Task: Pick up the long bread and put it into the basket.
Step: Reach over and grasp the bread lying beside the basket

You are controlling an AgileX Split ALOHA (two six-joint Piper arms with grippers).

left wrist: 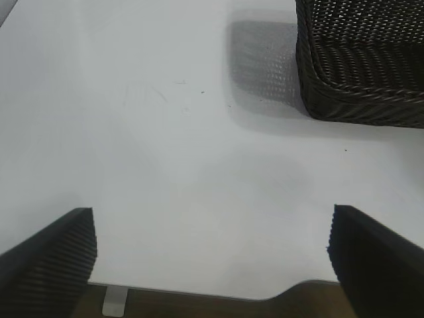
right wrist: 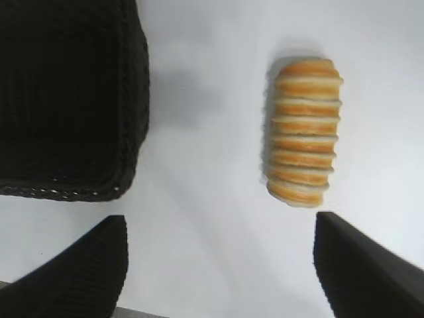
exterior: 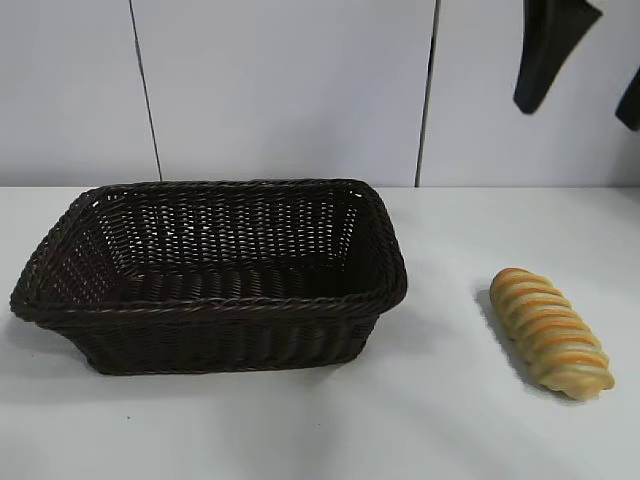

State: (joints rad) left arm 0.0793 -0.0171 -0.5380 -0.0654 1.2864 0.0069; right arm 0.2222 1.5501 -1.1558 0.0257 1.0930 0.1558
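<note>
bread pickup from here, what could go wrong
1. The right gripper hangs open high above the bread, and in the wrist view the loaf sits off-centre between its fingers, so a straight descent may catch only one side.
2. The loaf looks rounded and ridged, so it could roll or slip when squeezed.
3. The basket has a raised rim; a low carry could clip it.

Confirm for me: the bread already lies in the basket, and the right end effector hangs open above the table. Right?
Not quite. The bread lies on the table, to the right of the basket, which holds nothing, as the exterior view shows. The right end effector does hang open above the table.
</note>
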